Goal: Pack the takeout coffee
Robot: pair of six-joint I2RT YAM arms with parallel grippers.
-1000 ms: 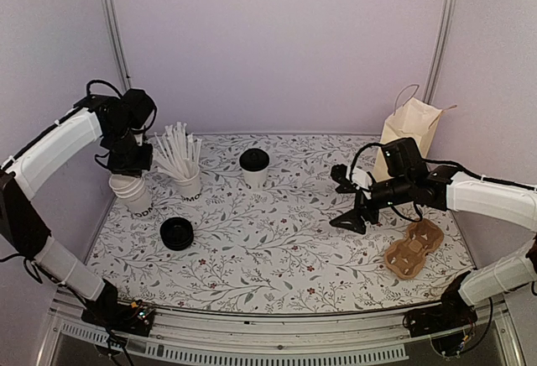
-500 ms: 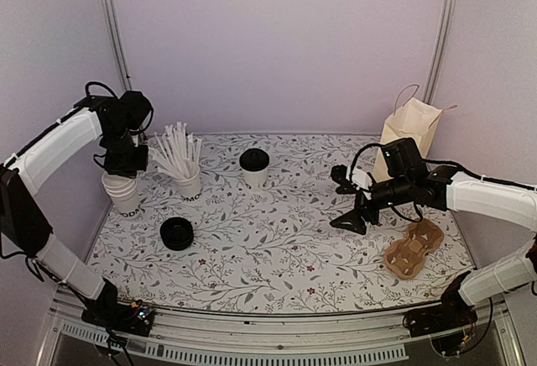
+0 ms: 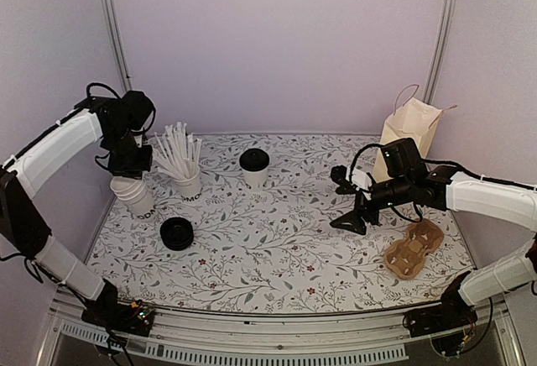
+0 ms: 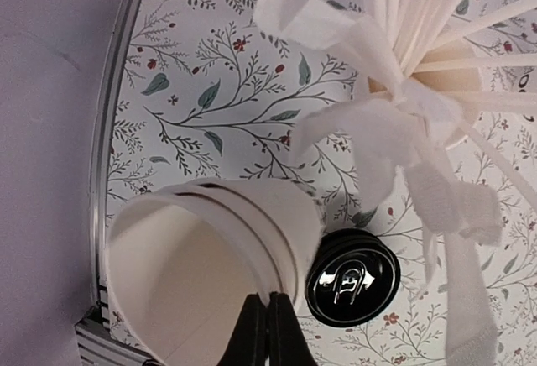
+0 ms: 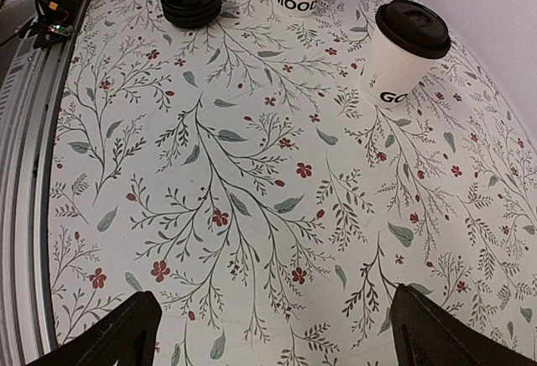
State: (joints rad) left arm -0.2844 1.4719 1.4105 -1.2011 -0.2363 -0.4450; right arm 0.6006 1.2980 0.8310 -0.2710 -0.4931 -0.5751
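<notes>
The takeout coffee (image 3: 254, 166), a white cup with a black lid, stands upright at the back middle of the table, and shows at the upper right in the right wrist view (image 5: 407, 51). My right gripper (image 3: 344, 201) is open well to its right, low over the table, with only bare tablecloth between the fingers (image 5: 275, 316). My left gripper (image 3: 127, 169) is shut on the rim of the lidless stacked white cups (image 3: 136, 196) at the far left. The rim is pinched between the fingertips (image 4: 270, 307), and the stack (image 4: 210, 274) leans.
A stack of black lids (image 3: 177, 232) lies in front of the stacked cups. A white cup of white sticks (image 3: 186, 177) stands just right of the left gripper. A paper bag (image 3: 411, 131) stands at the back right, a cardboard cup carrier (image 3: 414, 248) in front of it.
The left gripper shifted the cup stack a little left, then back right, and the stack now leans. The right arm has hardly moved.
</notes>
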